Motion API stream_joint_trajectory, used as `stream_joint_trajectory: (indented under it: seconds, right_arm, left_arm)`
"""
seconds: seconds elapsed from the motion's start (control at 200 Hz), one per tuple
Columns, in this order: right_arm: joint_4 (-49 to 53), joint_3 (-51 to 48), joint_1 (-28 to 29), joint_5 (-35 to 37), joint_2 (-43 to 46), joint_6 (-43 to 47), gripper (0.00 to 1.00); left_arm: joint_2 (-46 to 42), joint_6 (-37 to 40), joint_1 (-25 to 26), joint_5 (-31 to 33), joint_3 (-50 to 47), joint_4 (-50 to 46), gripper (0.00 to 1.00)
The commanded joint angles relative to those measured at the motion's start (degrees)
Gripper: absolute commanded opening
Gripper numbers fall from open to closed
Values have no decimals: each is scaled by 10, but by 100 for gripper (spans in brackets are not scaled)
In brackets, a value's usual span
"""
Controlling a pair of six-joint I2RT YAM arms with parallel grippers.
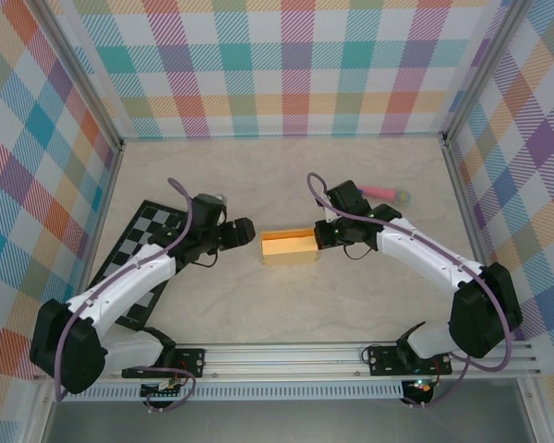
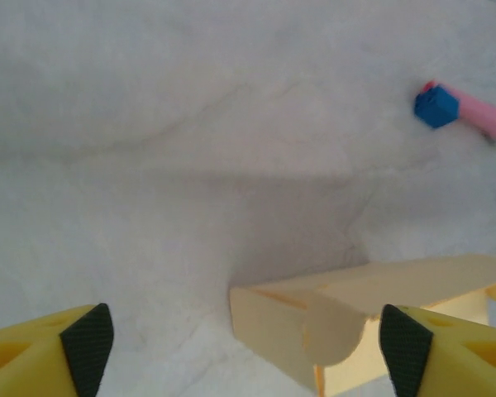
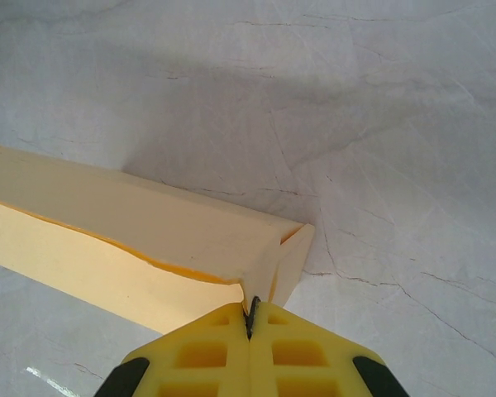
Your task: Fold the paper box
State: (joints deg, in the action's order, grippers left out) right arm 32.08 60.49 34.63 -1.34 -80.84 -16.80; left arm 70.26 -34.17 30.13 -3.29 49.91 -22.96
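Note:
The yellow-orange paper box (image 1: 288,247) lies in the middle of the table as a partly folded long tray. My right gripper (image 1: 321,236) is at its right end. In the right wrist view the right gripper (image 3: 252,318) is shut, pinching the card at the box's (image 3: 149,231) end corner. My left gripper (image 1: 246,231) hangs just off the box's left end. In the left wrist view the left gripper (image 2: 246,351) is open, and the box's (image 2: 347,302) rounded end flap sits between its fingers, closer to the right finger (image 2: 403,351), without touching.
A black-and-white checkered board (image 1: 140,251) lies under the left arm. A pink stick with a blue end (image 2: 467,112) (image 1: 384,192) lies on the table behind the right arm. Plaid walls close in the back and both sides.

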Motion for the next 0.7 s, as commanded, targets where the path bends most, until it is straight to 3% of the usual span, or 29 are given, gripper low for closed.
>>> stream_joint_trajectory:
  seconds: [0.0,0.12,0.28,0.51,0.695]
  right_arm:
    - [-9,18,4,-10,-3,-9,0]
    - [-4,19,5,-11,-5,-14,0]
    - [-6,18,4,-12,-7,-16,0]
    - [-6,19,4,-13,-9,-17,0]
    - [-2,20,4,-6,-9,-16,0]
  left_arm:
    - [13,-67,-7,-76,-4,-9,75]
    - [25,-51,-7,-167,0,36,74]
    - [54,-42,-9,-221,6,57,72]
    - [64,-43,-9,-243,19,91,72]
    - [56,-1,-34,-217,57,23,76]
